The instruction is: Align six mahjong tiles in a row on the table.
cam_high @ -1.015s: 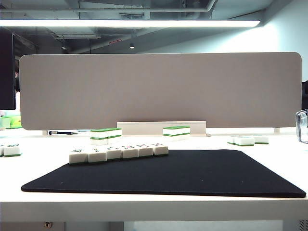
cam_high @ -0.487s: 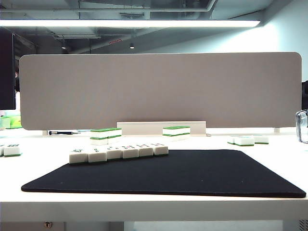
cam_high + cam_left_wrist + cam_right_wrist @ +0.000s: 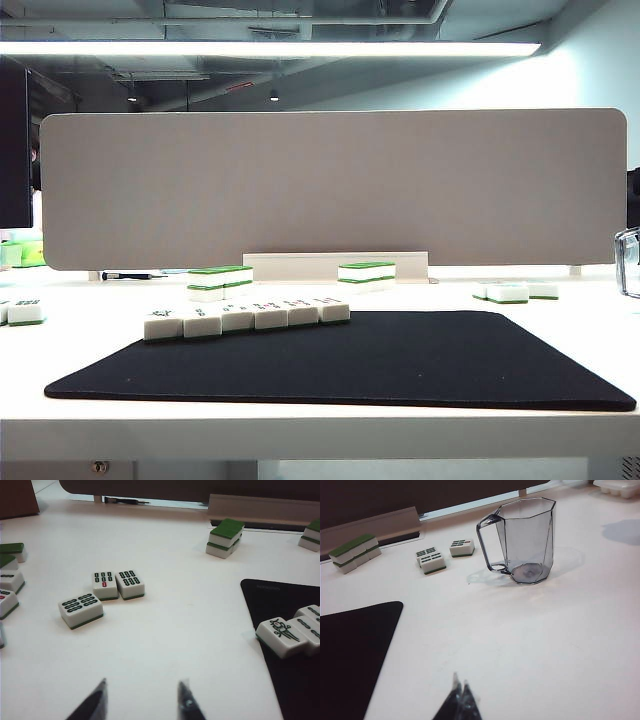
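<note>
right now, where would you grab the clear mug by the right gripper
Probably the handle of the mug: it stands upright, and the loop sticks out toward the loose tiles, so come from that side with the fingers across the loop. The right gripper is shut and would have to open first. The left gripper is open, far off.

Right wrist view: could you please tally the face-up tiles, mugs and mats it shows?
Face-up tiles: 3
Clear mug: 1
Black mat: 1
Total: 5
Right gripper shut over the white table; left gripper open over the table beside the mat.
</note>
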